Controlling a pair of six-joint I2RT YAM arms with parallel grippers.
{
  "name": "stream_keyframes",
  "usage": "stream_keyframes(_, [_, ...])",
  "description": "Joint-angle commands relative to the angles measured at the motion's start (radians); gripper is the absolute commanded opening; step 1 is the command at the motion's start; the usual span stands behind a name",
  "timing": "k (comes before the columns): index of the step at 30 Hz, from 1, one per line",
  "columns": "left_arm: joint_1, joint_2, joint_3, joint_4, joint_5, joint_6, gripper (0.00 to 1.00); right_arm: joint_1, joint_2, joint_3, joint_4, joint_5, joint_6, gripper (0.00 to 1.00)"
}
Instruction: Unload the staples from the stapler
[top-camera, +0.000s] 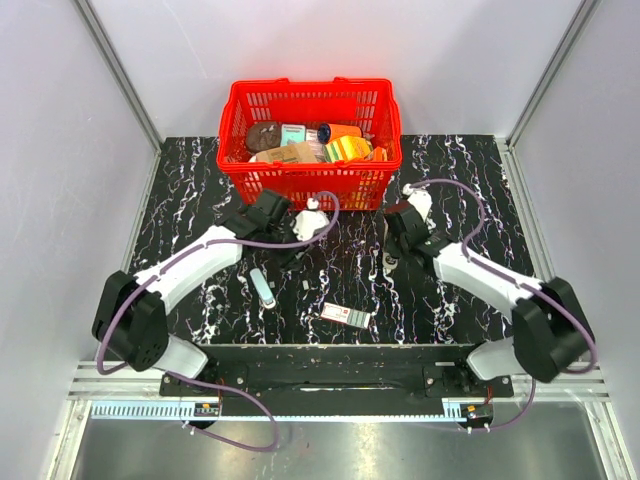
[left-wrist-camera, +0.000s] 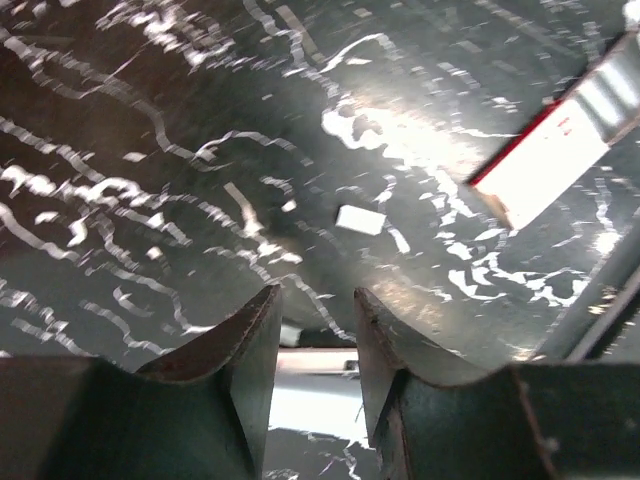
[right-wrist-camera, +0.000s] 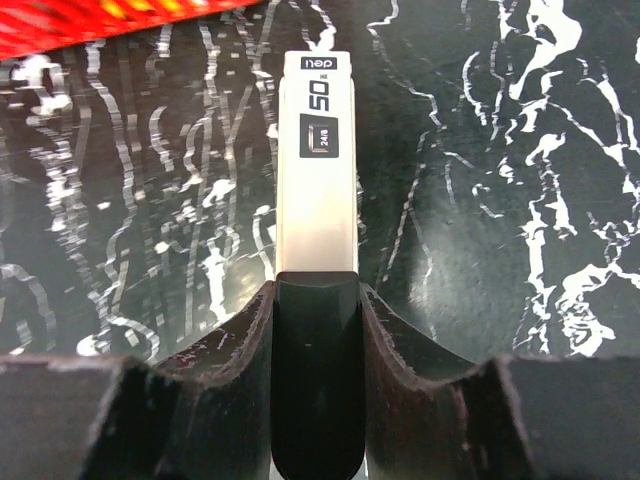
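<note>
A small, pale teal-blue thing lies flat on the black marbled table in front of my left arm. My left gripper (top-camera: 293, 248) (left-wrist-camera: 315, 292) hangs just beyond it, open with nothing between its fingers. A tiny white piece (top-camera: 303, 287) (left-wrist-camera: 360, 220) lies on the table ahead of those fingers. A pale strip shows low in the gap, and I cannot tell what it is. My right gripper (top-camera: 392, 248) (right-wrist-camera: 315, 285) is shut on the stapler, a narrow bar (right-wrist-camera: 317, 170) with a white body and a black end, printed "50" and "24/6".
A red basket (top-camera: 300, 185) (right-wrist-camera: 100, 20) full of groceries stands at the back centre, close behind both grippers. A flat white-and-red carton (top-camera: 345, 315) (left-wrist-camera: 550, 155) lies near the table's front edge, between the arms.
</note>
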Motion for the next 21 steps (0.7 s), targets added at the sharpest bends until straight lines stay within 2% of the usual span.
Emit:
stream_keyframes(1, [0.072,-0.088,-0.050,-0.003,-0.129,0.054,0.40,-0.024,0.104,0.105,0.064,0.116,-0.062,0.00])
stream_keyframes(6, [0.143,-0.135,-0.171,0.060,-0.206,0.143,0.42,-0.031,0.212,0.160,0.079,0.166,-0.089,0.00])
stream_keyframes(10, [0.187,-0.128,-0.221,0.105,-0.206,0.183,0.49,-0.063,0.259,0.168,0.076,0.144,-0.074,0.02])
stream_keyframes(12, [0.195,-0.108,-0.225,0.116,-0.197,0.180,0.49,-0.077,0.272,0.159,0.071,0.124,-0.069,0.12])
stream_keyframes(17, [0.195,-0.062,-0.234,0.125,-0.203,0.183,0.49,-0.093,0.230,0.119,0.065,0.104,-0.066,0.55])
stream_keyframes(21, [0.195,-0.059,-0.253,0.131,-0.189,0.189,0.49,-0.093,0.190,0.109,0.057,0.095,-0.065,0.71])
